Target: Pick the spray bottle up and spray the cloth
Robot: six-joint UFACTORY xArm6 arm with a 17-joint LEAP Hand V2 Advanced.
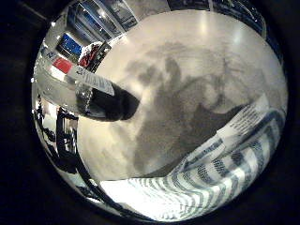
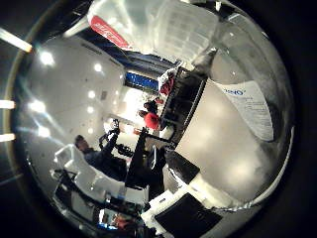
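Note:
The spray bottle (image 2: 233,124) is a clear bottle with a white printed label, and it fills much of the thumb side view, close against my palm. Its white spray head carries a red part (image 2: 109,30). The bottle's lower body (image 1: 89,86) also shows in the little finger side view, held above the table. White and black parts show across the table, apart from the bottle. A striped white and grey cloth (image 1: 211,183) with a white tag (image 1: 243,119) is raised off the table, beside the bottle and below it.
The pale table top (image 1: 197,56) carries the dark shadow (image 1: 173,108) of my hand and the bottle next to the cloth. Beyond the table edge stand dark frames and equipment (image 2: 178,104) in a lit room.

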